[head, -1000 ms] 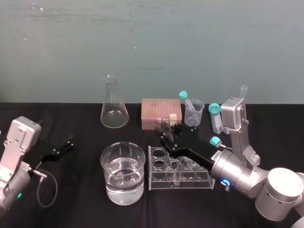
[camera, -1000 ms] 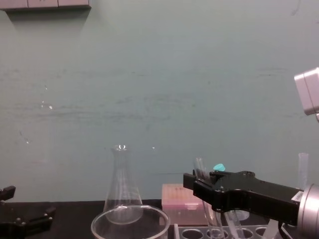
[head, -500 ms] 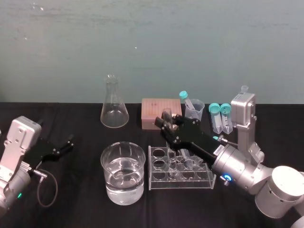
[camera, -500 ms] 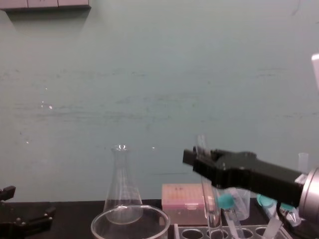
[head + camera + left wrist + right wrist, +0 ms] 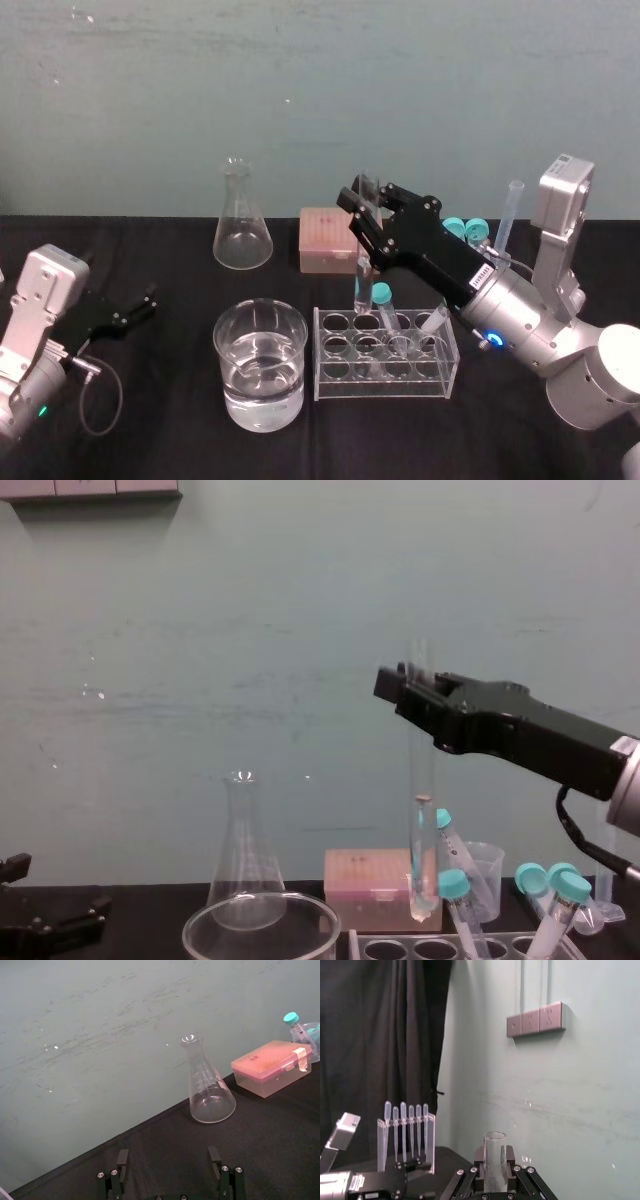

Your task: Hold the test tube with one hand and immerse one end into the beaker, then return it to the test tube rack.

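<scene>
Jaws of black right gripper clamped on long clear glass test tube, upright above pale translucent rack, left gripper far left of rack, jaws apart

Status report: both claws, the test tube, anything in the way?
Right claw shut on test tube, upright just above rack. Left claw open, parked left of beaker. Capped tubes close beside it.

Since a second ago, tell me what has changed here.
The black right claw, shut on the long clear glass test tube, raised it out of the pale translucent rack; its rounded end now hangs above the holes. The wide glass beaker and the open left claw stayed put.
</scene>
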